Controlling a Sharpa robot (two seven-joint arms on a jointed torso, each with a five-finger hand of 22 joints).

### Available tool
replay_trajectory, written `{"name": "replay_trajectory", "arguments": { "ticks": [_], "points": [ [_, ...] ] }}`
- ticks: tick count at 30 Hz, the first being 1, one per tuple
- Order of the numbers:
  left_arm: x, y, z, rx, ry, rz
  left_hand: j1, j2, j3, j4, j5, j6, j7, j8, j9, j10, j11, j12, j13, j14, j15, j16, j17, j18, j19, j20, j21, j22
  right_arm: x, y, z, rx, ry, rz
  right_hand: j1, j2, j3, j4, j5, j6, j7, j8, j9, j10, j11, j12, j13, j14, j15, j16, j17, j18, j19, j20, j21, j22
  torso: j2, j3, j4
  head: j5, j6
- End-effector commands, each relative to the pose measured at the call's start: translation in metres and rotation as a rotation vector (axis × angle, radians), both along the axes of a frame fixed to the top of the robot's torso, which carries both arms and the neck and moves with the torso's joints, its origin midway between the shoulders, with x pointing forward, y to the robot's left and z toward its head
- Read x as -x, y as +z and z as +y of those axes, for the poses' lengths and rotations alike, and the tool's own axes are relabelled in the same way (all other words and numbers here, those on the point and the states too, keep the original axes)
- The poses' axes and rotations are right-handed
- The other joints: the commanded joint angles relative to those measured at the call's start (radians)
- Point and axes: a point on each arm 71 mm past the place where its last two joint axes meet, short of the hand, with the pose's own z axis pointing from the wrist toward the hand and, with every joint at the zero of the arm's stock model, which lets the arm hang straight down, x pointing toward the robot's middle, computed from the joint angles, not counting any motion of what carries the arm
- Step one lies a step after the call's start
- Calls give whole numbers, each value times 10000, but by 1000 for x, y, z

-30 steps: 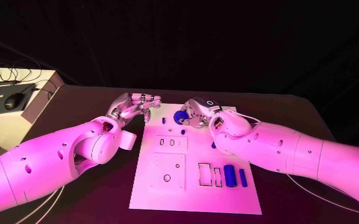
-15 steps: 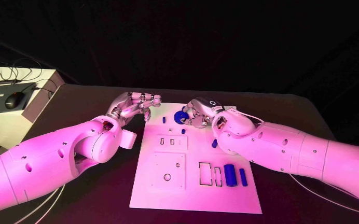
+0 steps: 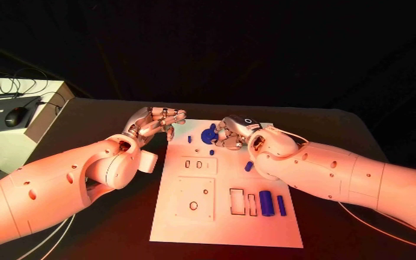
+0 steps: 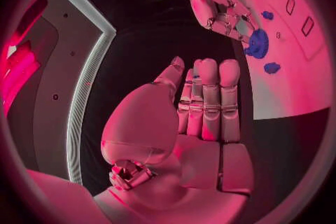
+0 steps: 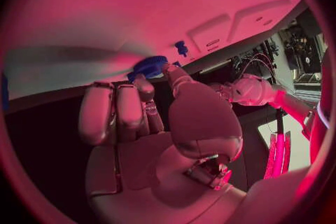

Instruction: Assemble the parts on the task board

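Observation:
The white task board (image 3: 195,218) lies in the middle of the black table. A blue gear (image 3: 208,135) sits at its far end. My right hand (image 3: 232,131) is over the gear and has the thumb and fingers (image 5: 143,83) at its right edge, not pinching it; the gear (image 5: 148,65) shows at their tips. The left wrist view shows the same hand (image 4: 223,8) reaching down onto the gear (image 4: 257,43). My left hand (image 3: 156,120) hovers off the board's far left corner, holding nothing, its fingers (image 4: 209,98) side by side.
Small blue pegs (image 3: 190,139) (image 3: 211,151) (image 3: 249,166) stand on the board's far half. Two blue blocks (image 3: 266,203) (image 3: 281,205) lie near empty rectangular slots (image 3: 237,201). A pale box with a mouse (image 3: 15,117) stands off the table's left side.
My right hand has edged slightly to the right over the gear. The gear and my left hand stay where they were.

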Motion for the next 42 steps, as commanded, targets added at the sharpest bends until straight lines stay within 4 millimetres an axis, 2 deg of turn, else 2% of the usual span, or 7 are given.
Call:
{"name": "replay_trajectory", "arguments": {
  "ticks": [1,5,11,22,24,35,42],
  "points": [
    [0,1,-1,96,-44,-28,-44,-81,-7,71,-3,-43,41,16,2,-53,-12,44,-3,4,58,66,-10,330,26,16,-37,9,1,4,-3,-335,-32,-353,-37,17,-6,-7,108,56,1,13,-7,87,-1,57,27,42,3,28,-4,-70,519,8,47,1731,-1,-5,15,-4,26],
    [0,0,0,99,-25,-42,-53,-92,-9,91,-3,-45,44,16,2,-61,-5,47,-5,1,61,66,-13,332,23,19,-43,10,5,11,-13,-1234,30,-887,188,-43,55,-216,86,84,1,10,-9,117,-10,79,52,41,-6,16,-19,-72,519,1,57,1731,-11,6,5,0,52],
    [-2,0,3,89,39,-70,-49,-98,-9,93,-3,-33,37,22,5,-60,-9,50,-4,-4,61,65,-14,333,21,20,-46,10,10,25,-36,-3285,306,-756,902,-53,10,-936,-78,-58,93,1,-19,-42,33,-57,-16,17,24,-43,-61,-54,473,28,-35,1707,-23,12,-41,-17,123],
    [-5,-3,8,112,162,-85,-6,-184,-30,65,6,-28,21,10,0,-101,7,25,-16,-315,112,-340,-256,333,-345,91,-594,-440,14,38,-99,-4884,211,278,1866,-58,-353,-1574,-1993,10,100,24,-7,-355,62,-381,-315,-29,36,-259,-197,-32,399,53,-262,1663,-130,131,-280,-5,212],
    [-5,-5,8,138,156,-54,25,-209,-48,33,1,-23,10,15,2,-101,26,-10,-22,-326,118,-623,-506,298,-314,111,-870,-624,13,37,-116,-4879,125,394,2082,-78,-427,-1674,-2429,113,73,35,-4,-499,47,-601,-498,-49,27,-351,-270,-31,368,48,-331,1648,-149,177,-333,17,210],
    [-2,-16,5,218,-16,124,143,-275,-156,-117,-5,-8,-13,14,0,174,-79,160,53,-213,55,-603,-606,235,-104,40,-1069,-758,3,32,-183,-4799,-953,364,2635,-196,-809,-1792,-2229,25,95,20,-13,-737,45,-911,-947,-37,20,-625,-331,-34,296,20,-577,1601,-182,312,-497,-74,254],
    [-1,-19,0,250,-162,160,193,-182,-444,-233,5,2,-67,16,-2,-21,-193,1150,771,-354,-60,68,-48,135,-191,-103,-775,-424,-7,16,-206,-4492,-1555,672,2684,-304,-898,-1712,-2182,-252,159,18,-11,-777,97,-849,-979,-22,61,-589,-211,-31,311,50,-542,1610,-146,398,-531,-130,234]
  ]
}}
